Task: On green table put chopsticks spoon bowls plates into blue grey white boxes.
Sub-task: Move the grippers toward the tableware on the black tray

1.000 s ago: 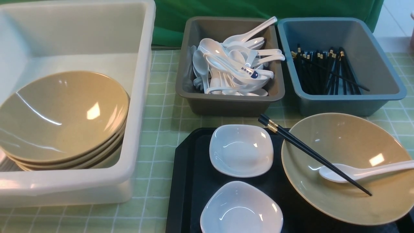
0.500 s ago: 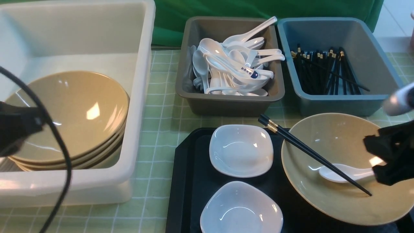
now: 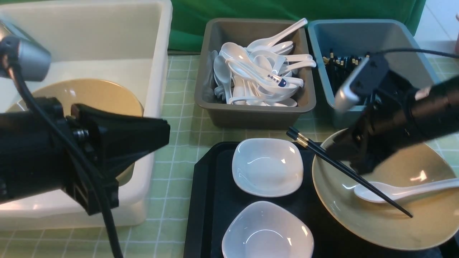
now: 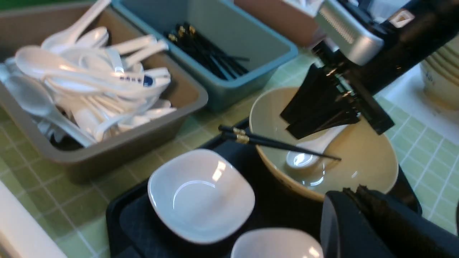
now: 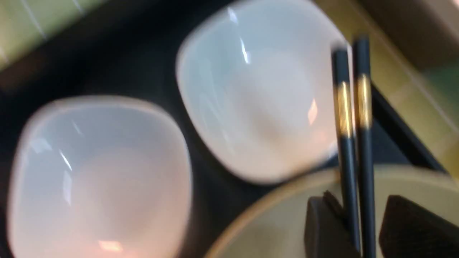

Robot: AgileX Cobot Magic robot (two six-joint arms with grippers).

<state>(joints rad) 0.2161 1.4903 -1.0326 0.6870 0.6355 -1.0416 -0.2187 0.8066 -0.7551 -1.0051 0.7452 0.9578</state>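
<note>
Two black chopsticks (image 3: 309,144) with gold bands lie across the rim of an olive-beige bowl (image 3: 376,225) on the black tray. A white spoon (image 3: 394,193) rests inside that bowl. My right gripper (image 3: 346,157) is open low over the bowl, and its fingers straddle the chopsticks (image 5: 344,125) with a gap on one side. Two white plates (image 3: 267,166) (image 3: 267,231) sit on the tray to the left of the bowl. My left gripper (image 3: 163,130) is shut and empty, pointing right in front of the white box (image 3: 157,71).
The white box holds stacked bowls (image 3: 89,96). The grey box (image 3: 251,114) is full of white spoons. The blue box (image 3: 394,36) holds chopsticks behind my right arm. The black tray (image 3: 208,200) lies on the green table (image 3: 179,118).
Both arms have come into the front view. The left arm swung in over the white box. The right gripper moved left across the bowl to the chopsticks.
</note>
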